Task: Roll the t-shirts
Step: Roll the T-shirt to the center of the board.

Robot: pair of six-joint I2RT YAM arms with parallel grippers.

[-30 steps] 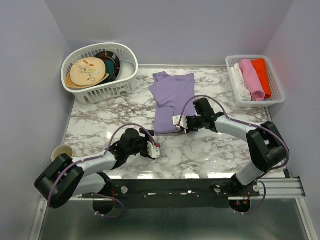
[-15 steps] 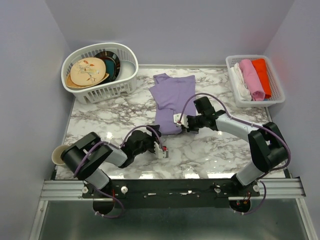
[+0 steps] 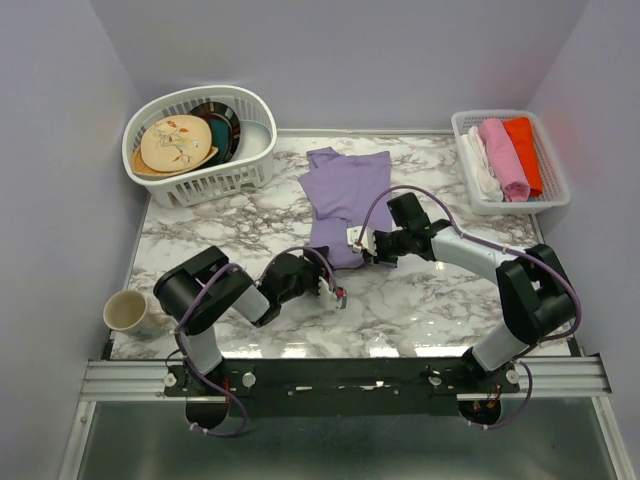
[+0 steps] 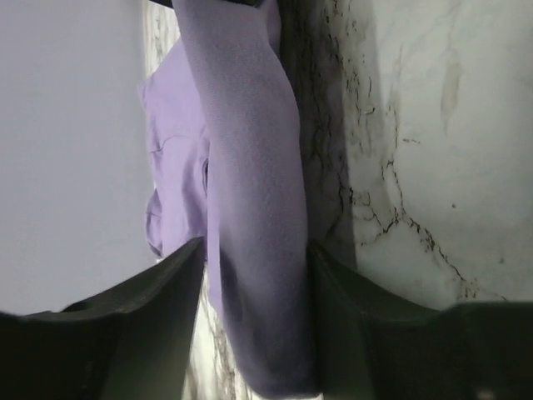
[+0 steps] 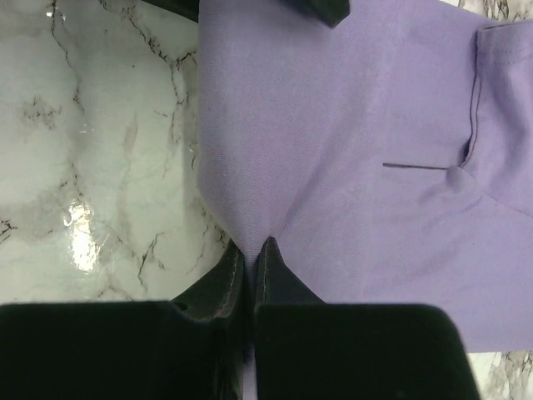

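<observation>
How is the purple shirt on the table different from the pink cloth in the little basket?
The purple shirt lies mostly flat on the marble table; the pink cloth is rolled up inside the white basket. The right fingers pinch the purple shirt's near edge; no fingers touch the pink cloth. Both are soft fabric.

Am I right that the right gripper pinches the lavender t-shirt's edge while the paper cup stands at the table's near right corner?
Not quite: the top external view shows the paper cup at the table's near left corner. The right gripper does pinch the lavender t-shirt's edge.
</observation>
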